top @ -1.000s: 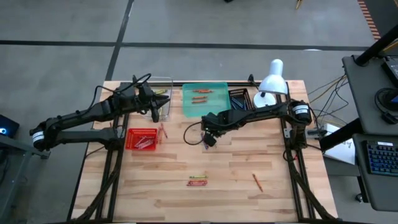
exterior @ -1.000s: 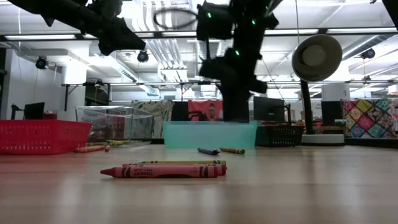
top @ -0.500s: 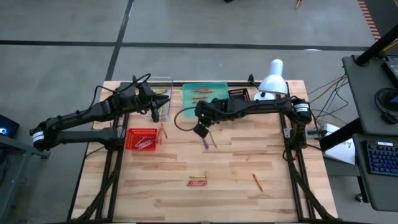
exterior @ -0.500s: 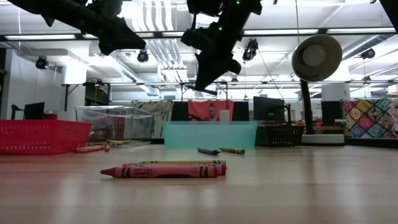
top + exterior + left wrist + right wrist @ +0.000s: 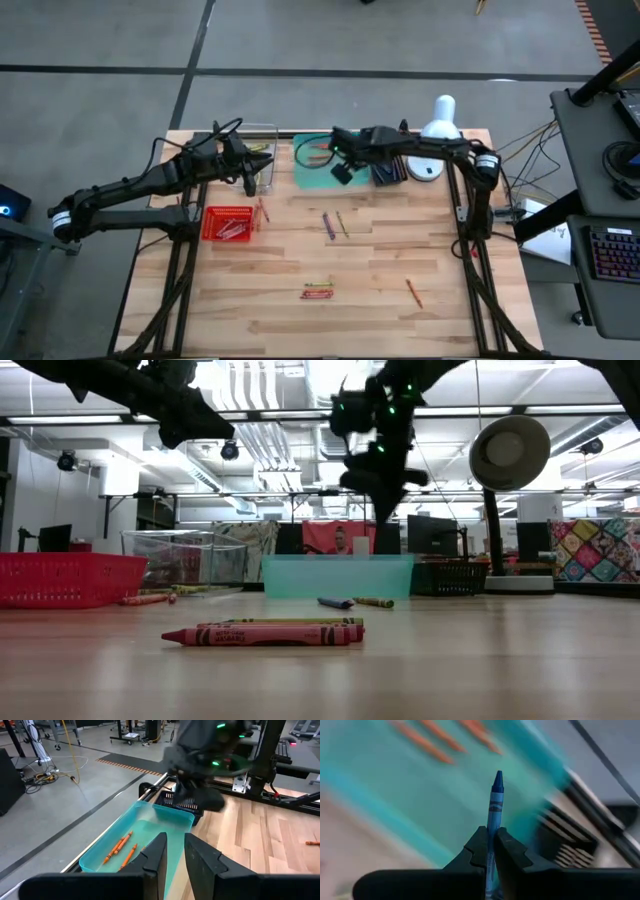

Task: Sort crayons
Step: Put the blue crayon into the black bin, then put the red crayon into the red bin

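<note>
Four containers line the bench's (image 5: 440, 320) far edge: a clear bin (image 5: 262, 160) near the far left corner, a teal tray (image 5: 312, 172) at the middle, a black basket (image 5: 385, 160) beside it, and a red basket (image 5: 228, 223) nearer, toward the left edge. Four orange crayons (image 5: 120, 851) lie in the tray; red ones (image 5: 232, 230) fill the red basket (the bin's and black basket's contents cannot be told). Right gripper (image 5: 341, 170), above the tray's right half, is clenched on a blue crayon (image 5: 494, 805), tip pointing out past the fingers. Left gripper (image 5: 250, 178) hangs over the clear bin; its fingers (image 5: 156, 857) stand slightly parted, and nothing shows between them. Loose crayons: a purple (image 5: 327, 224) and a yellow-green (image 5: 341, 224) at mid-bench, a red-and-green pair (image 5: 318, 292) toward the near edge, an orange one (image 5: 412, 292) toward the near right corner. Bare wood lies along the near edge.
</note>
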Motion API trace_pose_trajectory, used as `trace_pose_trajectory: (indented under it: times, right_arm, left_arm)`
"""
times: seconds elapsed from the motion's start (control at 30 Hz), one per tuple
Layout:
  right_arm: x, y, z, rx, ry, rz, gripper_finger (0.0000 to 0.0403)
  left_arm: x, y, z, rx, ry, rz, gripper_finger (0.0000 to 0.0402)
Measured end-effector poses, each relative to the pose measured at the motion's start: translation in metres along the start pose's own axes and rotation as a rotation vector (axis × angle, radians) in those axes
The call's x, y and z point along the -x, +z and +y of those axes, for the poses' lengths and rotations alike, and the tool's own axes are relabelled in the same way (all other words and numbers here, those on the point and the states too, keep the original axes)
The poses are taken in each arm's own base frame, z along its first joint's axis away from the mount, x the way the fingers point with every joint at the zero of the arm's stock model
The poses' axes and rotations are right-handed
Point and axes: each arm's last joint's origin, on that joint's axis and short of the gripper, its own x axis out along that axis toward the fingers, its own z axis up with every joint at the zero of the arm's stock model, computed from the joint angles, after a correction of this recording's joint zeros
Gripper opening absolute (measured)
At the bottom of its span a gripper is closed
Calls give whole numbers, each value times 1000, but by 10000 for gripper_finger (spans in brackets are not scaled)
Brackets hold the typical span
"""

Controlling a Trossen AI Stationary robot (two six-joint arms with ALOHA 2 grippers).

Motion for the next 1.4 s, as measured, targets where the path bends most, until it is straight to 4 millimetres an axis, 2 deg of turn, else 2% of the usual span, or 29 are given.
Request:
trace_pose_trajectory:
  times: [0.2, 0.57, 0.73, 0.93, 1.23, 1.4]
  right_arm:
    - [-12, -4, -42, -121, -169, 132, 12]
    - [-48, -21, -79, -198, -235, 240, 12]
    - [-62, -30, -79, -205, -236, 239, 12]
    - [-68, -35, -77, -210, -202, 248, 15]
    - [-69, -34, -76, -213, -191, 239, 73]
    - [-69, -34, -76, -214, -190, 238, 79]
  left_arm:
    - [0, 0, 0, 0, 0, 0, 49]
    - [0, 0, 0, 0, 1, 1, 49]
    - [0, 0, 0, 0, 1, 1, 49]
    - [0, 0, 0, 0, 6, 1, 49]
    - [0, 0, 0, 0, 6, 1, 49]
    - [0, 0, 0, 0, 6, 1, 49]
